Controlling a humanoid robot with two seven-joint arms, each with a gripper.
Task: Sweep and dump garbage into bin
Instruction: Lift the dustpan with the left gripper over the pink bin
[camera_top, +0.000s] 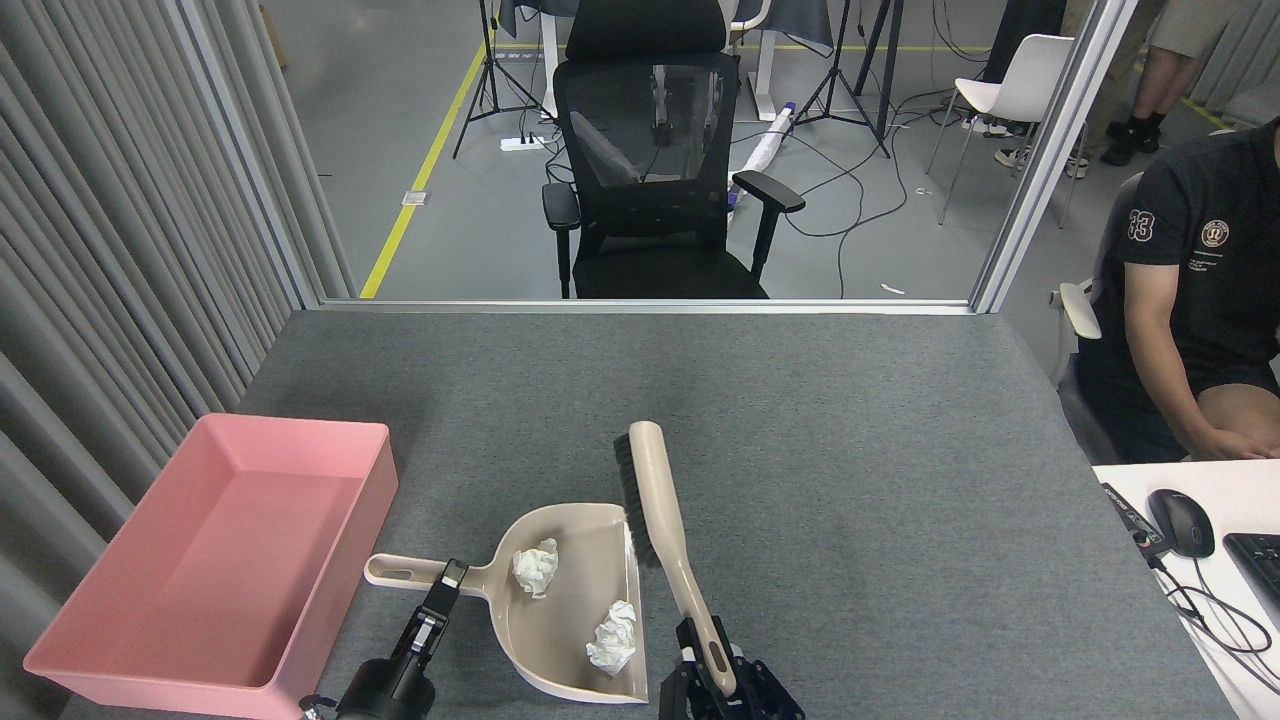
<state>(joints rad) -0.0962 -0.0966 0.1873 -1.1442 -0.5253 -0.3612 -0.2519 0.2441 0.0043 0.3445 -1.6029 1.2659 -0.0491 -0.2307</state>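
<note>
- The two crumpled white tissue wads lie inside the beige dustpan (560, 620): one tissue wad (536, 567) is in the back part of the pan, close to where the handle begins, and the other tissue wad (612, 638) is nearer the open front edge.
- The left gripper (447, 582) is clenched on the dustpan handle, just to the left of the pan. The nearer wad is a short way to the right of this gripper, and the two do not touch.
- The right gripper (715, 670) grasps the lower end of the beige hand brush (660, 510). The brush stands tilted, its black bristles face left, and its head rises above the right edge of the dustpan.
- The second wad lies just left of the brush handle and up-left of the right gripper, near it but apart.
- The pink tray (215, 560) stands on the grey table (850, 450) to the left of the dustpan, well apart from both wads. Nothing lies in it.
- A black office chair (655, 160) stands behind the table, and a seated person (1190, 290) is at the right edge beside a computer mouse (1180, 522).
</note>
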